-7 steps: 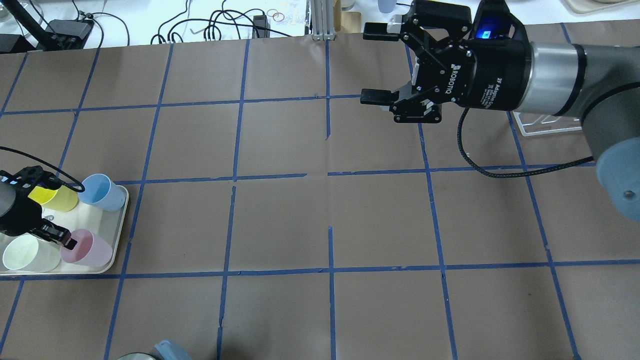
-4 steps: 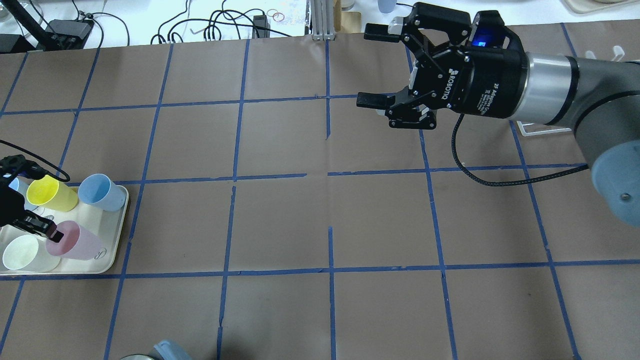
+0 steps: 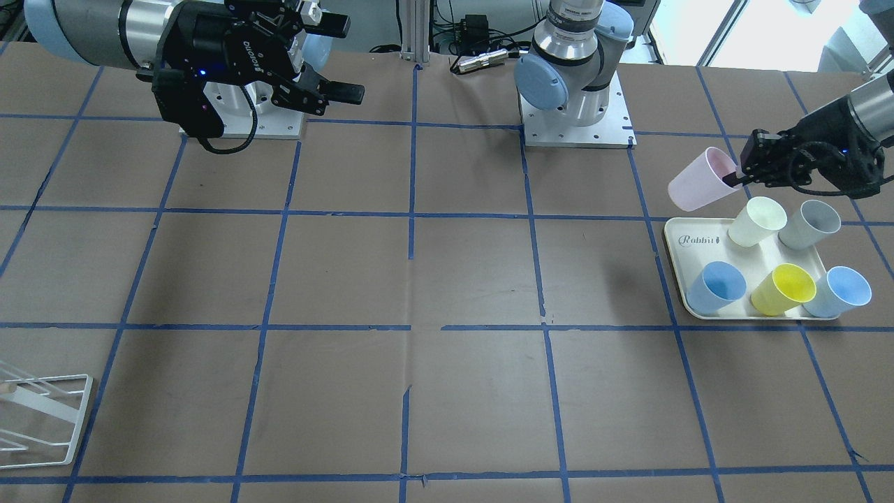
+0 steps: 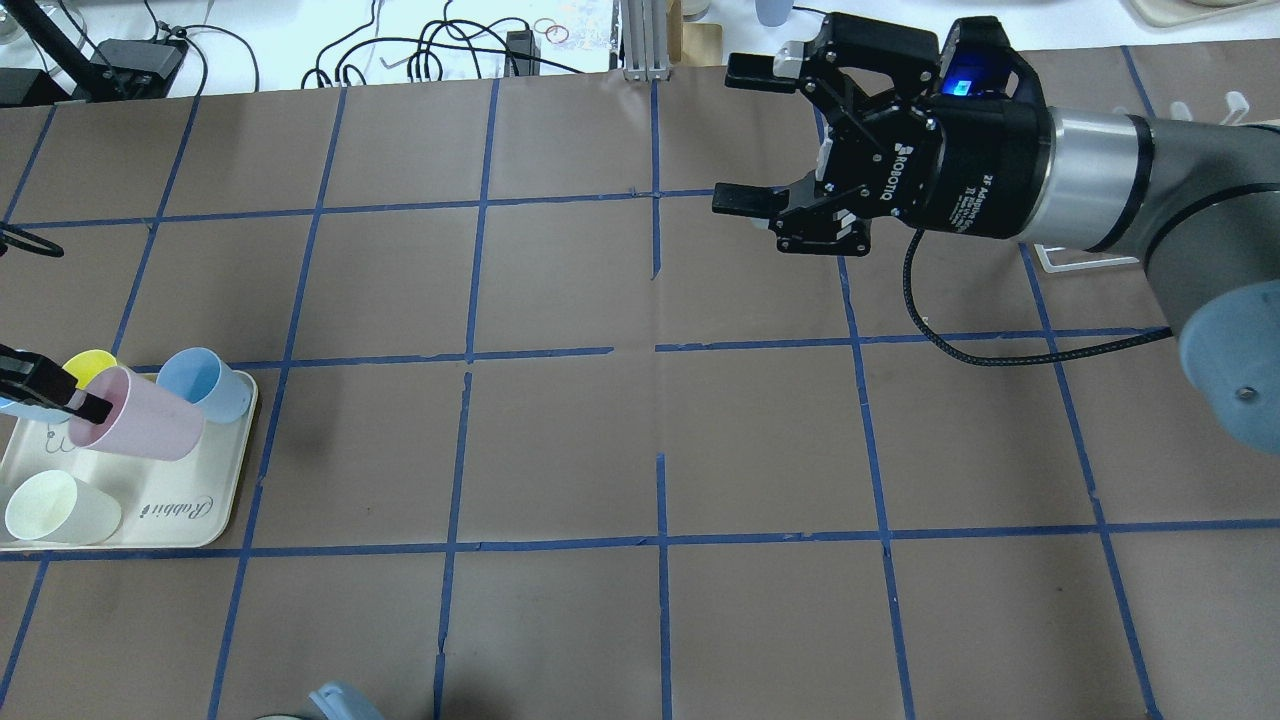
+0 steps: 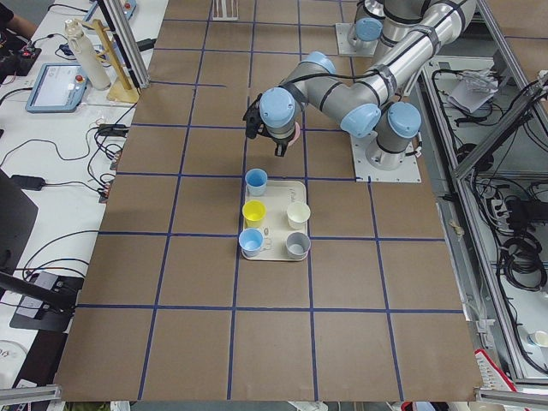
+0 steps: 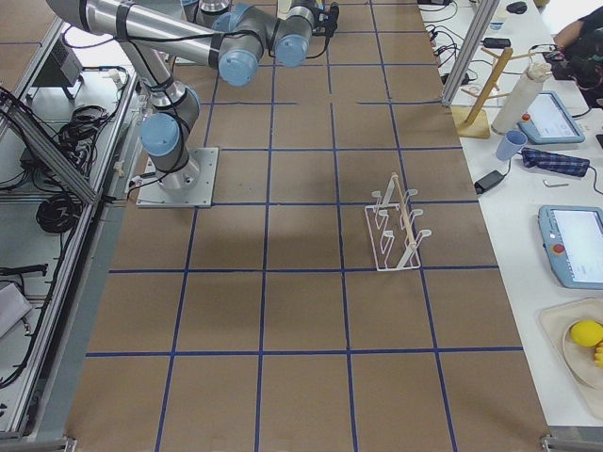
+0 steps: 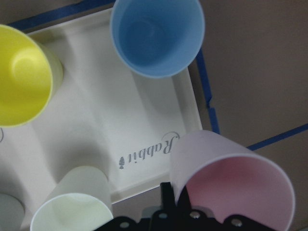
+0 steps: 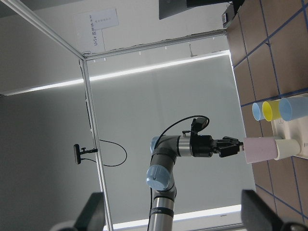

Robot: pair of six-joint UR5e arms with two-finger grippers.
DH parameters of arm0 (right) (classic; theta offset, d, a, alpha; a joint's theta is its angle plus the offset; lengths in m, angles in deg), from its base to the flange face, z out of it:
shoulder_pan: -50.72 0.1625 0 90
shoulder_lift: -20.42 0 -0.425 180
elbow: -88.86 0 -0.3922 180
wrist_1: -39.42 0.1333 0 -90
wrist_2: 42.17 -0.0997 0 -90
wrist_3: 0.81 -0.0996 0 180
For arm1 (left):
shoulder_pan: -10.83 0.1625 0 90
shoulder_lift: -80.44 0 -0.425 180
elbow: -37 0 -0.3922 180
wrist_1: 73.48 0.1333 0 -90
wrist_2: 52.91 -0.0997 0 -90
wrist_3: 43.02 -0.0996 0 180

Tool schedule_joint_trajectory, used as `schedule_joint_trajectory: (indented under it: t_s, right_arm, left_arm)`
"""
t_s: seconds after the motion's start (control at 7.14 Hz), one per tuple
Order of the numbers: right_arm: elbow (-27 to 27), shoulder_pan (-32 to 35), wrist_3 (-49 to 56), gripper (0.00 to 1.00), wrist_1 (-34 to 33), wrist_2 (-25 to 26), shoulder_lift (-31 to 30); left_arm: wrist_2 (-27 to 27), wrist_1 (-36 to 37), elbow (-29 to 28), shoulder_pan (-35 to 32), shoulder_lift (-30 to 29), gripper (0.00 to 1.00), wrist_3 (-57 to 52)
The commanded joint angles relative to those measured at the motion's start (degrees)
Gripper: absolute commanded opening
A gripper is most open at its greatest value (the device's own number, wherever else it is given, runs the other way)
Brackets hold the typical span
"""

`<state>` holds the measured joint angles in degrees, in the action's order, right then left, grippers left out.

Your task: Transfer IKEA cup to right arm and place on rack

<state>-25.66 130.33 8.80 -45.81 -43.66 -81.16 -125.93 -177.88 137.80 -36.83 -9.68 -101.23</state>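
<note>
The pale pink IKEA cup (image 4: 148, 426) hangs tilted above the cream tray (image 4: 170, 520), mouth towards the arm. My left gripper (image 4: 78, 405) is shut on its rim, one finger inside. The front view shows the cup (image 3: 697, 184) clear of the tray (image 3: 674, 241), held by the left gripper (image 3: 735, 179). The left wrist view shows the cup (image 7: 231, 178) close up. My right gripper (image 4: 740, 135) is open and empty, high over the far right of the table, fingers pointing left. The white wire rack (image 6: 396, 226) stands on the table at the right; its base shows behind the right arm (image 4: 1088, 262).
On the tray stand a cream cup (image 3: 758, 220), a grey cup (image 3: 810, 223), two blue cups (image 3: 716, 286) and a yellow cup (image 3: 786, 286). Brown paper with a blue tape grid covers the table. Cables and clutter lie along the far edge.
My left gripper has lifted the pink cup off the tray and carried it up and away from the cream cup, tilting it. The right gripper has barely shifted.
</note>
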Motion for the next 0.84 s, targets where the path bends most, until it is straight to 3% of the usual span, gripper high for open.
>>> schedule_joint_trajectory:
  t_s: [0.0,0.14,0.56,0.7]
  right_arm:
    - [0.1,0.0,1.4,1.0,0.4,0.0,0.1]
    - [0.1,0.0,1.4,1.0,0.5,-0.3,0.2]
    - [0.3,-0.1,1.5,1.0,0.4,-0.4,2.0]
    - [0.2,-0.2,1.6,1.0,0.3,-0.3,2.1]
  left_arm:
    - [9.4,-5.7,-0.7,-11.6,2.1,0.0,2.5]
    - [15.5,-6.7,-0.7,-15.9,2.7,0.0,3.4]
    - [33.8,-14.1,-0.8,-20.9,2.9,0.0,3.7]
    - [40.7,-14.6,-0.7,-25.8,3.6,0.0,4.3]
